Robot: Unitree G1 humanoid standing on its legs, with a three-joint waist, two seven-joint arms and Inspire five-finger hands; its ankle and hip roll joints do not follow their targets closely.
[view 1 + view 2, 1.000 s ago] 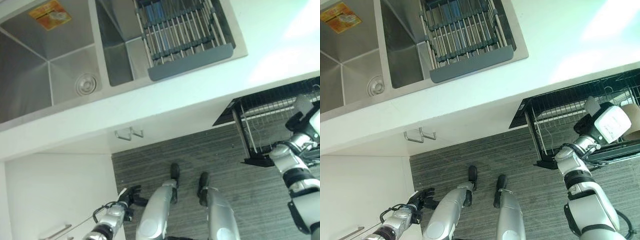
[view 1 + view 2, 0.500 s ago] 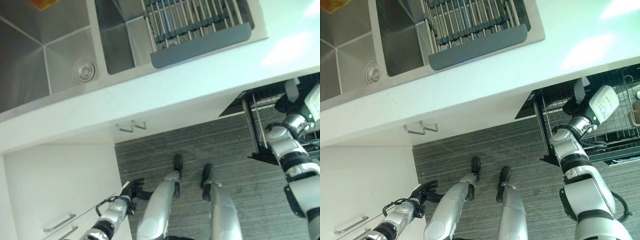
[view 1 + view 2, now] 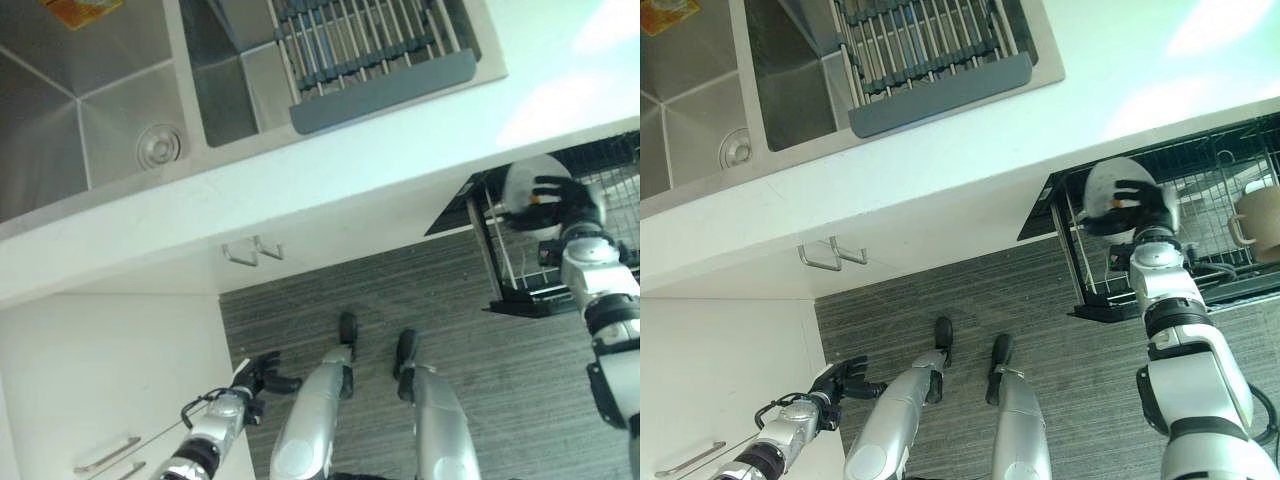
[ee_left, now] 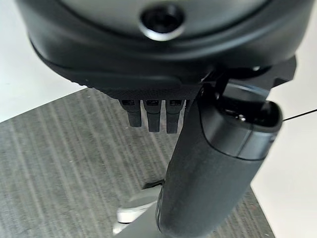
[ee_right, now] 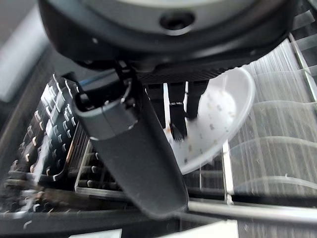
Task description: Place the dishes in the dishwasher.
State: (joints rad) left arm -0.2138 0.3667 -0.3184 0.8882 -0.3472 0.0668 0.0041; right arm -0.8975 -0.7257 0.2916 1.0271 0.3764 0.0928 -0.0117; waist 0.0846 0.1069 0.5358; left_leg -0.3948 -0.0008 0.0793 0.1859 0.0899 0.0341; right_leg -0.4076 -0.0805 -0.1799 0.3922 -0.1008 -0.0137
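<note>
Right hand (image 3: 1137,205) opening over white plate (image 5: 218,119), fingers curled over its face, above dishwasher rack (image 3: 1200,215). Left hand (image 3: 835,384) low, fingers relaxed, well apart from rack.

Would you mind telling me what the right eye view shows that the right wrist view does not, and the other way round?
Right eye view alone: the steel sink with the drying rack set over it, the white counter, a beige mug standing in the dishwasher rack, and the left hand hanging low by the cabinet. Right wrist view alone: the dark cutlery basket beside the rack wires. Both share the right hand opening over the white plate above the pulled-out rack.
</note>
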